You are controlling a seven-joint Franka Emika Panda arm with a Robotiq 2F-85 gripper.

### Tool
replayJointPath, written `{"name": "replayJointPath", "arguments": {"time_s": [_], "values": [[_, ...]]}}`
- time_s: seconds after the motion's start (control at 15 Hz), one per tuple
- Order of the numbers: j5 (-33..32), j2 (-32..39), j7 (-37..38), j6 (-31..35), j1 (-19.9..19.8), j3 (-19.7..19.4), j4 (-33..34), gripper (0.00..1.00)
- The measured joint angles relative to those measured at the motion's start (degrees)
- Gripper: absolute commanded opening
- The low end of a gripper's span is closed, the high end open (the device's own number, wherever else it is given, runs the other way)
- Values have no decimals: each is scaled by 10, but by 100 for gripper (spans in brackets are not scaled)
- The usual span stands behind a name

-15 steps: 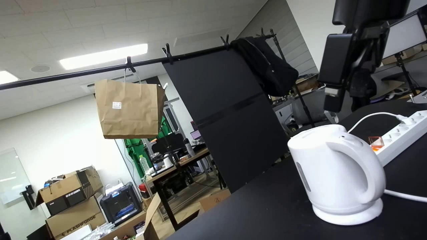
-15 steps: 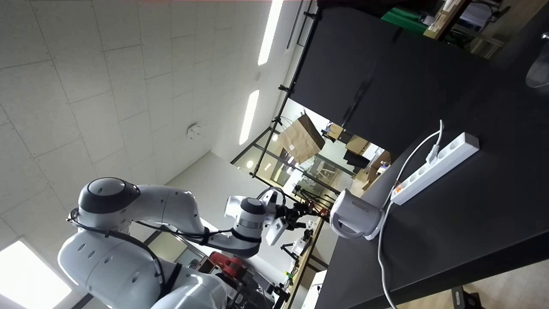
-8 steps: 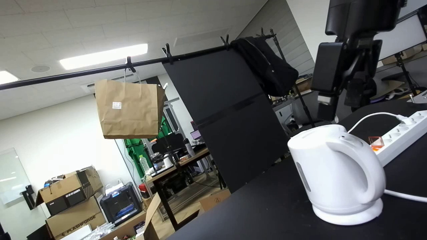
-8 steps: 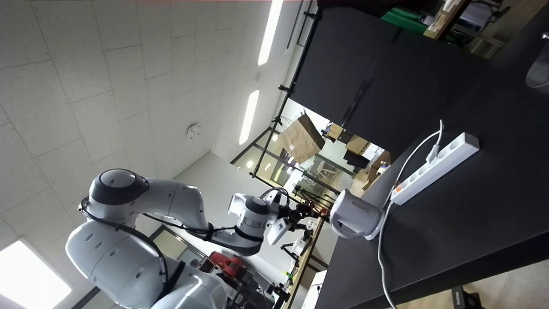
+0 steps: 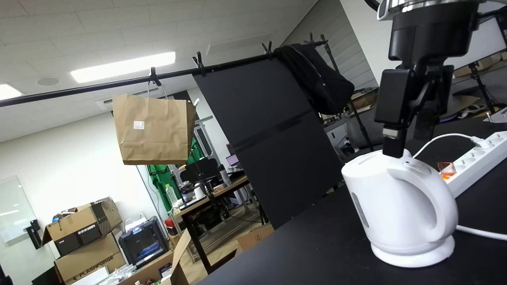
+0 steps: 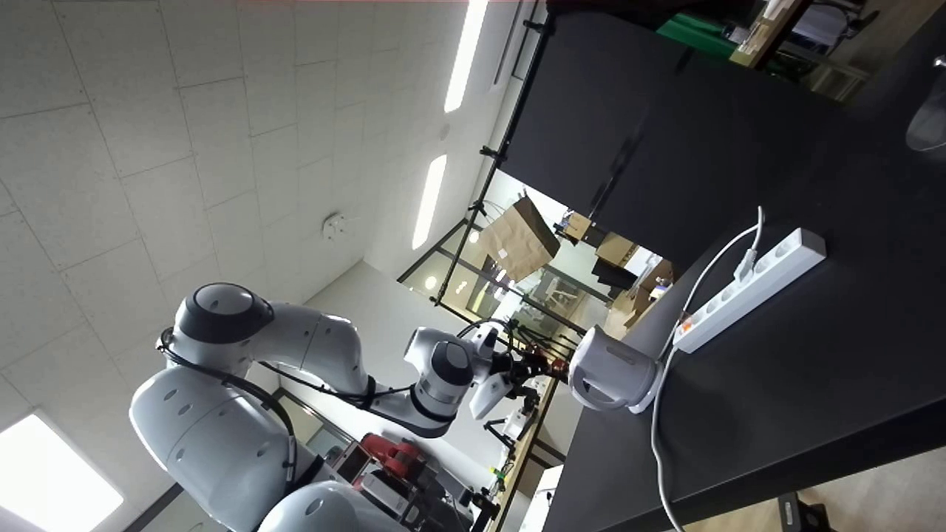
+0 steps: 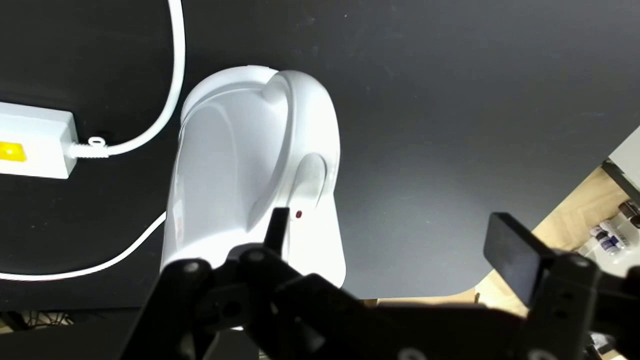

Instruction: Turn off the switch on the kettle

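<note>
I logged one glossy, rounded white plastic kettle [image 7: 215, 150], upright on the black tabletop [image 7: 450, 100] near a boxy power strip [image 7: 40, 127], my angular black hand [image 7: 390, 220] spread wide near the kettle's top.

A long ceiling light [image 5: 123, 66] glows above a white wall [image 5: 67, 162].
</note>
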Motion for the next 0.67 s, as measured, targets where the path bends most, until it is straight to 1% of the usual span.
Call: {"name": "replayJointPath", "arguments": {"time_s": [0.13, 0.27, 0.47, 0.67], "values": [[26, 14, -27, 1, 57, -54, 7, 100], [44, 31, -46, 3, 100, -95, 16, 100], [58, 58, -61, 12, 139, -128, 31, 100], [62, 77, -67, 20, 161, -145, 44, 100]]}}
